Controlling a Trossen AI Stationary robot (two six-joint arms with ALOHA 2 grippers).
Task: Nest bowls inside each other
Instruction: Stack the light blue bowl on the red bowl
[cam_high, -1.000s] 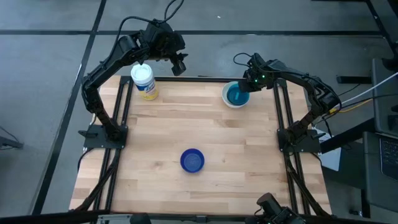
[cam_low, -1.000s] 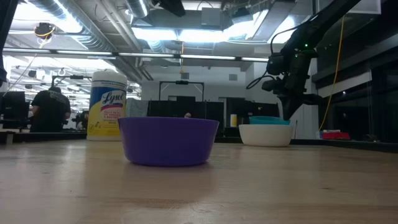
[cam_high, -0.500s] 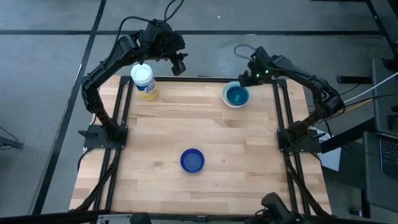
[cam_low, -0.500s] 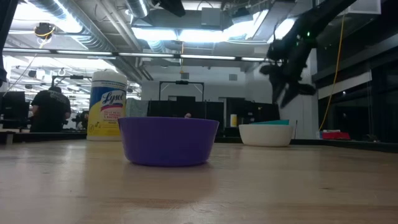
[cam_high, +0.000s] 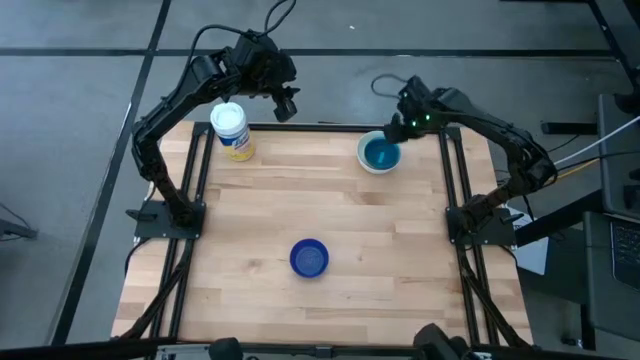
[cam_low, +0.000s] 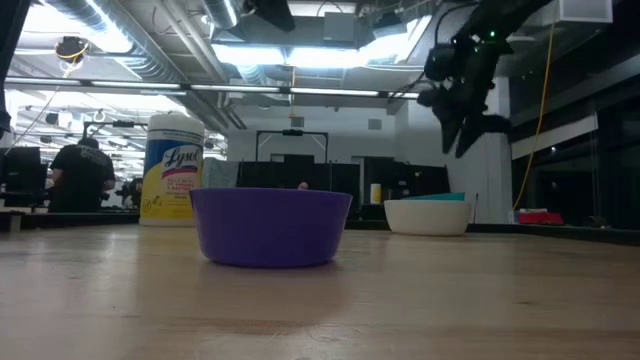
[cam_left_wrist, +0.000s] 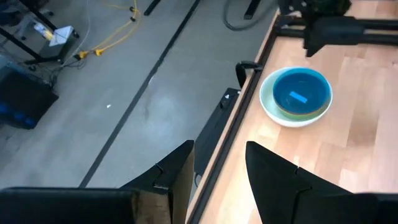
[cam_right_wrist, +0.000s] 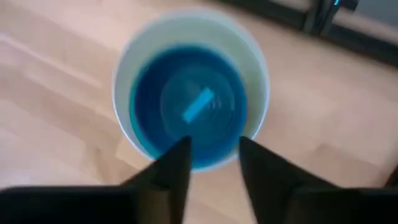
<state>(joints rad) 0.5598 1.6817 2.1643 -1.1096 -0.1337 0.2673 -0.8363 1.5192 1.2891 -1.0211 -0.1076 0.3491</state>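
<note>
Showing teal bowl (cam_right_wrist: 189, 109) nested in white bowl (cam_right_wrist: 255, 81)

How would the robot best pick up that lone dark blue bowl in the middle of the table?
Probably by its rim, coming straight down. The dark blue bowl sits upright and open, alone on the table, so one finger can go inside its thin wall and one outside.

Teal bowl (cam_high: 380, 154) nested in white bowl (cam_high: 366, 162); blue bowl (cam_high: 309, 258) apart.

Overhead, table-level and two wrist views, all sharing the stacked bowls (cam_high: 380, 154).
</note>
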